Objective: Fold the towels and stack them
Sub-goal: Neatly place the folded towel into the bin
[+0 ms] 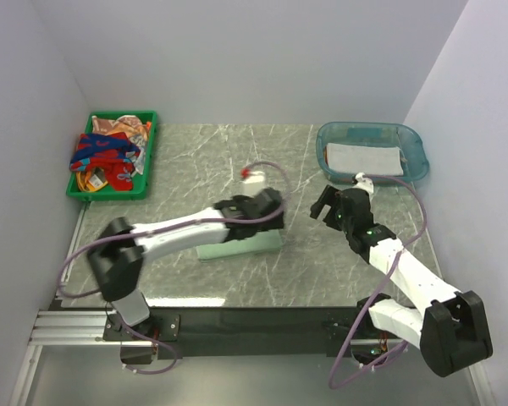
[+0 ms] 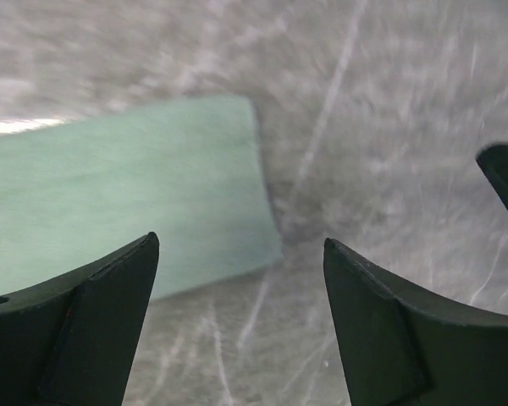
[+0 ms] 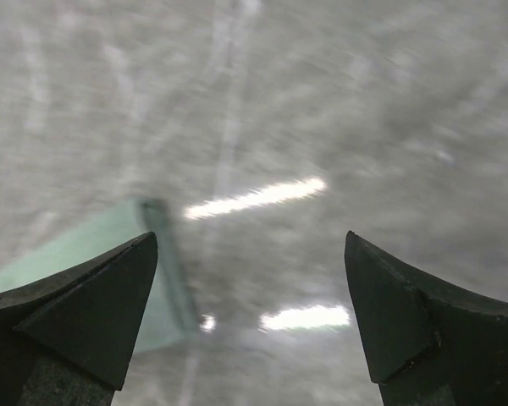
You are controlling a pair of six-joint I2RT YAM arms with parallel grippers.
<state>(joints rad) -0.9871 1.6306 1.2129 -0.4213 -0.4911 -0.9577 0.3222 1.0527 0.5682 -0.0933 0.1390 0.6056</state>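
Note:
A folded sage green towel (image 1: 237, 245) lies flat on the marble table, partly under my left arm. It shows in the left wrist view (image 2: 118, 203), and its corner shows in the right wrist view (image 3: 93, 245). My left gripper (image 1: 277, 205) (image 2: 241, 254) is open and empty, just above the towel's right end. My right gripper (image 1: 320, 205) (image 3: 250, 254) is open and empty over bare table, right of the towel. A whitish towel (image 1: 366, 158) lies in the blue tub. Red-blue (image 1: 106, 150) and orange (image 1: 118, 127) towels lie crumpled in the green tray.
The green plastic tray (image 1: 149, 161) stands at the back left. The clear blue tub (image 1: 416, 152) stands at the back right. A small red and white plug (image 1: 251, 173) on the left arm's cable hangs above the table's middle. White walls close in three sides.

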